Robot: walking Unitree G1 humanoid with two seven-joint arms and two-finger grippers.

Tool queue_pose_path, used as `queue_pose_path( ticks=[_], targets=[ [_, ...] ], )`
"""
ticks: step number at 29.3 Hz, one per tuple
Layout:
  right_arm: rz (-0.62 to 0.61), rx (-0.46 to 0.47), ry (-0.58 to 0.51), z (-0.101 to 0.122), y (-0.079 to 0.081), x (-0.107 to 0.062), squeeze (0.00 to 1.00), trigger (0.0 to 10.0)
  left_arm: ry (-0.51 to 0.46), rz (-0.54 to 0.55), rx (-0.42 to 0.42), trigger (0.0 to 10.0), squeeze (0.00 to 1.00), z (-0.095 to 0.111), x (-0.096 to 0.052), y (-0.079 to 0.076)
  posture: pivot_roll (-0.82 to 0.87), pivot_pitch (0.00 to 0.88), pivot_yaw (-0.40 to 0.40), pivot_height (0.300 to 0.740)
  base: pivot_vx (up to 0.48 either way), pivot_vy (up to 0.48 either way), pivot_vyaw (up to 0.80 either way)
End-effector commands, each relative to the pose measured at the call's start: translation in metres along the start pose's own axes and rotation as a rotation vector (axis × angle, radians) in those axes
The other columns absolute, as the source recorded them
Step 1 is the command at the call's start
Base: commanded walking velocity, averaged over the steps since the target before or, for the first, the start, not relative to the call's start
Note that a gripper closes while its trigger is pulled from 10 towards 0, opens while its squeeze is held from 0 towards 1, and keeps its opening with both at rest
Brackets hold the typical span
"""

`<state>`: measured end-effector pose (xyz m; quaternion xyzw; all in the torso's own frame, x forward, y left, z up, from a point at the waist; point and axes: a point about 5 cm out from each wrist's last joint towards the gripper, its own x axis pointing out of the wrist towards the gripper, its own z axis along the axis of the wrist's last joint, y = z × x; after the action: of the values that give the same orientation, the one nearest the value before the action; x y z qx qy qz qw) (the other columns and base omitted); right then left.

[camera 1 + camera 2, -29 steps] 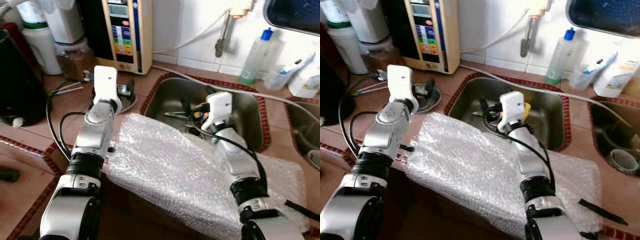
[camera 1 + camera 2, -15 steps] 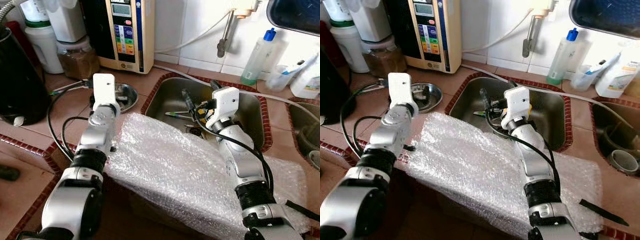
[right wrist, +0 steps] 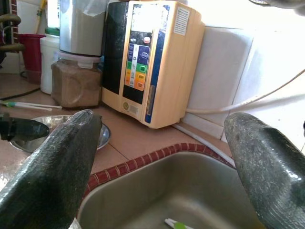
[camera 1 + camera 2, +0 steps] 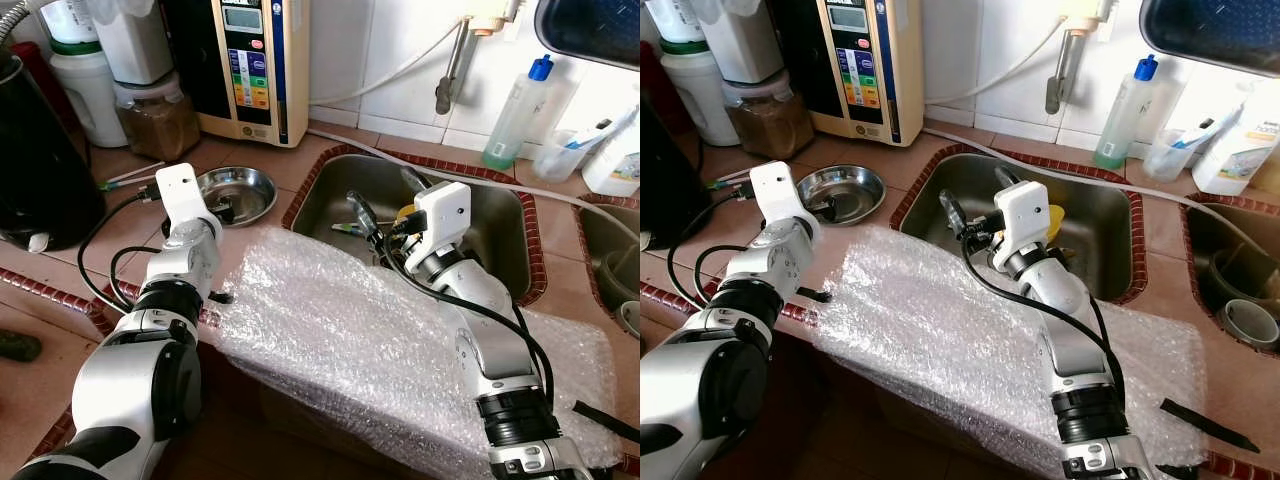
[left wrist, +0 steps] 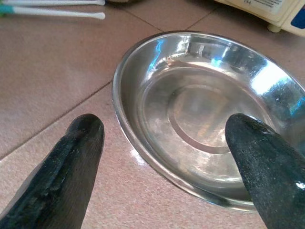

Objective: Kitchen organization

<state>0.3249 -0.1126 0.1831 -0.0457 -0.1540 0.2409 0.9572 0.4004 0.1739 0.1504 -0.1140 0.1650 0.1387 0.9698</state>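
Observation:
A shallow steel dish [image 4: 237, 190] sits on the tiled counter left of the sink [image 4: 497, 222]. My left gripper [image 4: 214, 210] is low at the dish's near rim and open. In the left wrist view its gripper [image 5: 164, 126] straddles the rim of the dish [image 5: 200, 119], one finger over the tile, the other over the bowl. My right gripper [image 4: 385, 197] hovers open and empty above the sink's left part, pointing toward the counter [image 3: 162, 119]. Green utensils [image 4: 345, 228] and a yellow item [image 4: 403, 212] lie in the sink.
Bubble wrap [image 4: 330, 330] covers the counter's front edge under my right arm. A cream water appliance [image 4: 255, 65], a jar of brown powder [image 4: 155, 115] and a black appliance [image 4: 40, 170] stand at the back left. A blue-capped bottle [image 4: 515, 115] stands behind the sink. Two straws [image 5: 52, 14] lie near the dish.
My left gripper has drawn back and down from over the dish to its near rim, uncovering the dish. My right gripper has barely moved above the sink.

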Motion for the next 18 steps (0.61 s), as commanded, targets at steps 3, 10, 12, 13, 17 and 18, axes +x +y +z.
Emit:
queue_pose_path(
  ticks=[3, 10, 12, 13, 17, 18],
  targets=[
    [0.045, 0.011, -0.011, 0.004, 0.006, -0.002, 0.0, 10.0, 0.033, -0.009, -0.061, 10.0, 0.0, 0.003, 0.0, -0.005, -0.02, 0.0, 0.072, 0.74, 0.0, 0.0, 0.0],
    [0.145, 0.027, 0.007, 0.006, 0.02, -0.007, 0.0, 10.0, 0.088, 0.015, -0.126, 10.0, 0.0, -0.002, 0.001, -0.002, -0.03, 0.0, 0.083, 0.74, 0.0, 0.0, 0.0],
    [0.145, 0.028, 0.009, 0.005, 0.02, -0.008, 0.0, 10.0, 0.1, 0.029, -0.145, 10.0, 0.0, -0.003, 0.001, 0.0, -0.03, 0.0, 0.085, 0.74, 0.0, 0.0, 0.0],
    [0.145, 0.028, 0.011, 0.005, 0.02, -0.009, 0.0, 10.0, 0.111, 0.034, -0.161, 10.0, 0.0, -0.005, 0.001, 0.001, -0.03, 0.0, 0.087, 0.74, 0.0, 0.0, 0.0],
    [0.148, 0.028, 0.017, 0.005, 0.021, -0.01, 0.0, 10.0, 0.13, 0.038, -0.18, 10.0, 0.0, -0.009, 0.001, 0.002, -0.03, 0.0, 0.087, 0.74, 0.0, 0.0, 0.0],
    [0.15, 0.028, 0.019, 0.005, 0.021, -0.01, 0.0, 10.0, 0.134, 0.041, -0.185, 10.0, 0.0, -0.01, 0.001, 0.003, -0.03, 0.0, 0.087, 0.74, 0.0, 0.0, 0.0]
  ],
)
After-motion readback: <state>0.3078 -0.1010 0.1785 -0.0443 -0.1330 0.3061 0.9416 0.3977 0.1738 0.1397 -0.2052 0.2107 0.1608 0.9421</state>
